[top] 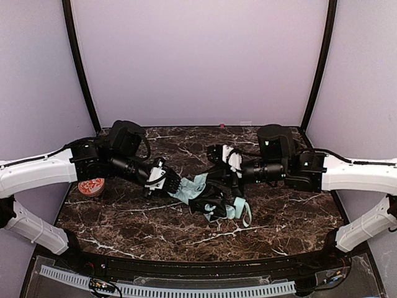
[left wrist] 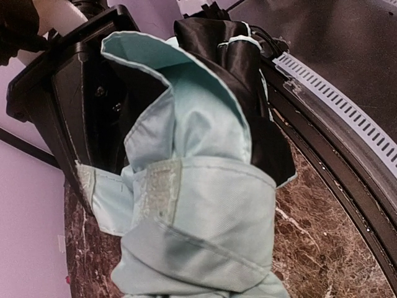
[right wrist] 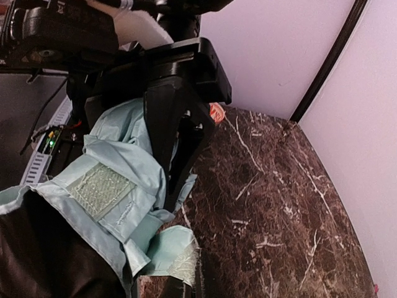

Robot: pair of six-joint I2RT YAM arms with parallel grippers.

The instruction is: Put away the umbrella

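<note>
The umbrella (top: 208,197) is held up half bundled above the table's middle, with pale mint fabric, black lining and a mint strap loop (top: 244,210) toward the front. My left gripper (top: 169,182) is shut on the mint fabric at its left end. In the left wrist view the wrapped fabric (left wrist: 205,211) with a velcro patch (left wrist: 158,189) hides my fingers. My right gripper (top: 218,169) is down on the black folds from the right. In the right wrist view a mint velcro tab (right wrist: 177,251) lies at its fingertips, next to the canopy (right wrist: 105,186).
The dark marble table (top: 279,211) has a slotted white cable strip (top: 186,288) along its near edge. A round red-and-white object (top: 92,186) sits at the left edge beside my left arm. Pale curved walls close in the back and sides.
</note>
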